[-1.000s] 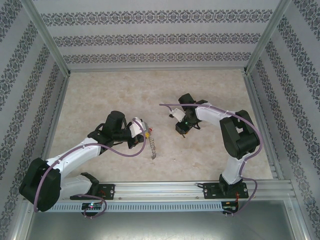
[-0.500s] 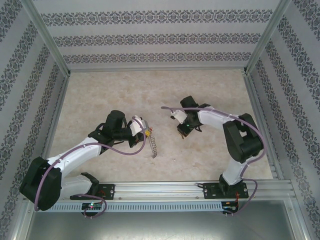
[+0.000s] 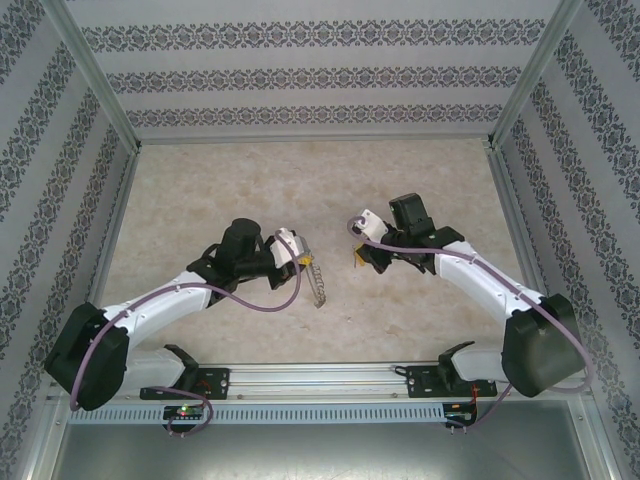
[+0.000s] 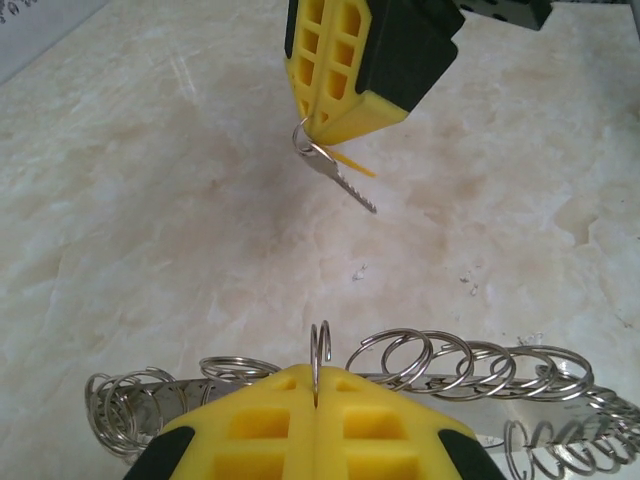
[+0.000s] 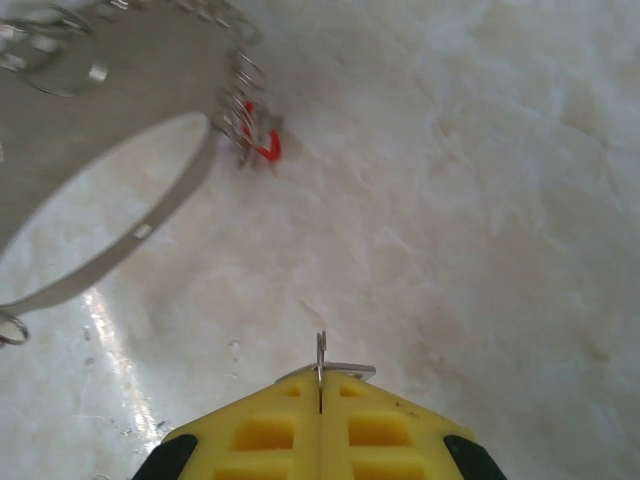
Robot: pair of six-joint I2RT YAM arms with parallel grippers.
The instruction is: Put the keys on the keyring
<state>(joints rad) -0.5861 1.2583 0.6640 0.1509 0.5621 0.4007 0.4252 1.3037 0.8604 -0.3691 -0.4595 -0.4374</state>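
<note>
My left gripper (image 4: pixel 318 388) is shut on one small link of the keyring (image 4: pixel 470 368), a silver band fringed with wire loops. In the top view the keyring (image 3: pixel 317 286) dangles below the left gripper (image 3: pixel 299 257). Facing it, my right gripper (image 4: pixel 345 118) is shut on the little ring of a key (image 4: pixel 342 177) with a silver blade and head. The right wrist view has the right gripper (image 5: pixel 320 388) pinching that ring. Ahead of it lie the keyring band (image 5: pixel 150 215) and a red key (image 5: pixel 268 147) among the band's links. In the top view the right gripper (image 3: pixel 358 257) sits a short gap right of the keyring.
The tabletop (image 3: pixel 250 190) is pale marble-patterned, closed in by patterned walls and an aluminium frame (image 3: pixel 505 190). A metal rail (image 3: pixel 330 378) carrying both arm bases runs along the near edge.
The right arm has swung its elbow out to the right and low, and its gripper has stayed near the centre. The left gripper has shifted slightly right with the keyring.
</note>
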